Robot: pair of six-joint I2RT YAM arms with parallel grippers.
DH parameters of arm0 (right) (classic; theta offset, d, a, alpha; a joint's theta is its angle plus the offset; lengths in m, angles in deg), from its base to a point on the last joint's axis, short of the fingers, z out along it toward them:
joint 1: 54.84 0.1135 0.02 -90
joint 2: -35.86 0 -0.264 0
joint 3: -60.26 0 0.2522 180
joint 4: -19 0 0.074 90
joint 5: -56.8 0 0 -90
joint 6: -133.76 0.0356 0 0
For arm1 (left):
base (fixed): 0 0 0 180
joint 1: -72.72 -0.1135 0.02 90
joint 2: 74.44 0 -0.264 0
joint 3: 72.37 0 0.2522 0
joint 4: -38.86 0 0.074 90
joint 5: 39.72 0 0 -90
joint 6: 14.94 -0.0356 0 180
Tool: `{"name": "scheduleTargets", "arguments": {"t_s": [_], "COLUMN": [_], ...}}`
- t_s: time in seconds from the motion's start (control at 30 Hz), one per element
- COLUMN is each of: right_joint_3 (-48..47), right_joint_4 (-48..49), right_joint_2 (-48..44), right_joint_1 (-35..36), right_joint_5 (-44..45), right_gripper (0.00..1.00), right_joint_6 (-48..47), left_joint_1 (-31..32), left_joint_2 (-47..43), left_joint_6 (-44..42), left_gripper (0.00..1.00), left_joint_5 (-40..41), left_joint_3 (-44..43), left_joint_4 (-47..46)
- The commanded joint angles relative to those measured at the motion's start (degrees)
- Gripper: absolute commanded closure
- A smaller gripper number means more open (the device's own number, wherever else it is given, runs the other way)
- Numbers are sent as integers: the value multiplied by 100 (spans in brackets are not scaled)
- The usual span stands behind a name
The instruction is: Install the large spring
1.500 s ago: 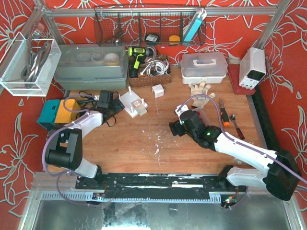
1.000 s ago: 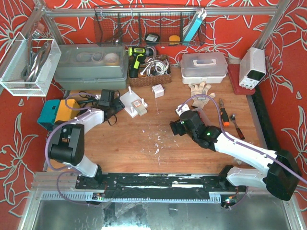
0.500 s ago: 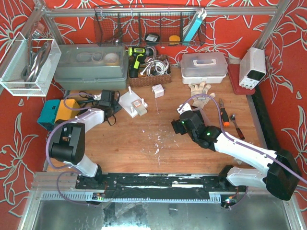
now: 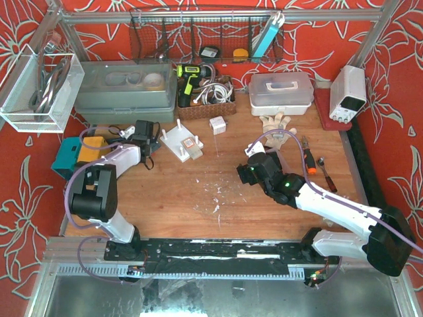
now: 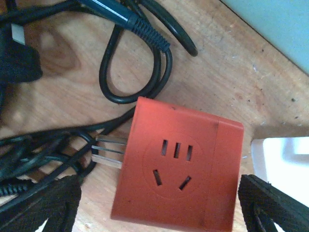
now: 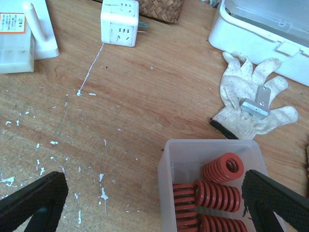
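The left arm (image 4: 122, 157) doubles back over its base and reaches far left, and the left gripper (image 5: 154, 208) points down with jaws spread wide. The right arm (image 4: 330, 205) stretches low and leftward, and the right gripper (image 6: 154, 203) gapes fully apart.

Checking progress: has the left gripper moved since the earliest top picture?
Yes. The left gripper moved a little to the left.

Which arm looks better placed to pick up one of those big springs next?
Right. The right tool, open, hovers by the clear box of orange springs. The left tool is off among cables, above a red plug cube.
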Motion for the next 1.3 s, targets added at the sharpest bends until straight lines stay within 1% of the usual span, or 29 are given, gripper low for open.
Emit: {"name": "scheduleTargets", "arguments": {"t_s": [0.0, 0.07, 0.13, 0.23, 0.33, 0.43, 0.57, 0.7, 0.77, 0.87, 1.0, 1.17, 1.2, 1.27], "right_joint_3": [54, 60, 64, 96, 117, 193, 434, 606, 664, 710, 697, 729, 730, 750], "right_joint_4": [-68, -66, -65, -36, -1, 137, 596, 802, 825, 823, 755, 690, 661, 634], "right_joint_2": [-39, -39, -50, -87, -102, -191, -481, -750, -858, -936, -920, -1003, -1024, -1079], "right_joint_1": [43, 42, 42, 40, 38, 37, 41, 43, 39, 43, 39, 38, 39, 39], "right_joint_5": [173, 173, 177, 190, 148, -144, -759, -911, -806, -620, -413, -51, 25, 151], "right_gripper": [1, 1, 1, 1, 1, 1, 1, 1, 1, 1, 1, 1, 1, 1], "right_joint_6": [92, 91, 91, 91, 87, 24, -78, -102, -93, -74, -54, 15, 32, 52], "left_joint_1": [-35, -35, -27, -26, 98, 536, 1283, 2188, 2587, 3070, 3533, 3699, 3703, 3702], "left_joint_2": [-208, -422, -688, -1099, -1485, -1844, -2254, -2531, -2561, -2286, -1606, -769, -573, -109], "left_joint_6": [127, 100, 76, -42, -98, -264, -381, 169, 515, 968, 1306, 1572, 1678, 1996], "left_gripper": [7, 2, 1, 1, 5, 13, 28, 35, 36, 35, 34, 27, 24, 20], "left_joint_5": [467, 472, 416, -111, -587, -516, -485, -50, 189, 414, 658, 710, 734, 869], "left_joint_3": [-130, -97, -18, 90, 217, 300, 411, 539, 580, 384, -133, -585, -710, -1098], "left_joint_4": [431, 473, 465, 366, 290, 315, 403, 659, 725, 927, 1255, 1405, 1508, 2040]}}
